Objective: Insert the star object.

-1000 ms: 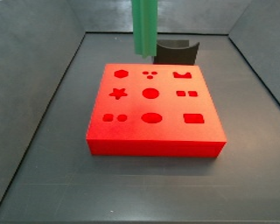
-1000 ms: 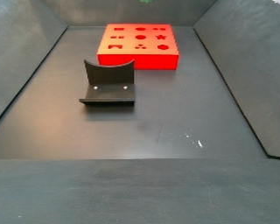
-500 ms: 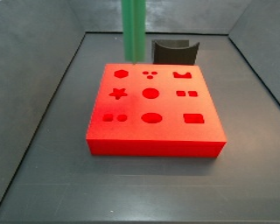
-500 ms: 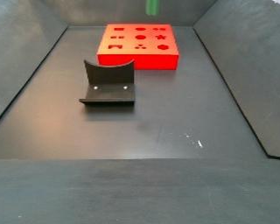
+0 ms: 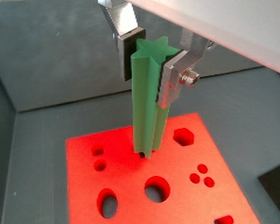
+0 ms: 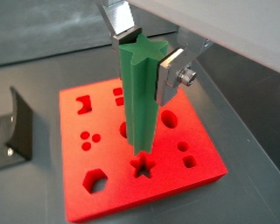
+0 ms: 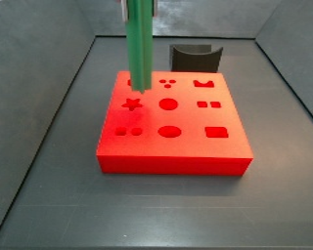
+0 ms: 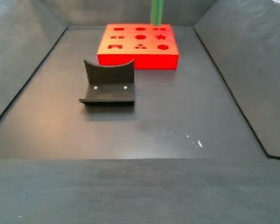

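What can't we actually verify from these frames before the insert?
- Gripper: out of frame in one side view; only its fingertips show at the top edge of the other.
- Rod tip to star hole gap: the rod hides most of the star hole in one wrist view.
- Fixture: cut off by the frame edge in a wrist view.
- Red block: its holes are too small in a side view.

We note the gripper [image 5: 150,54] above the red block [image 7: 172,127]: silver metal fingers [image 5: 178,74] clamp a matt, ridged green plastic star object [image 5: 149,101]; the block looks matt.
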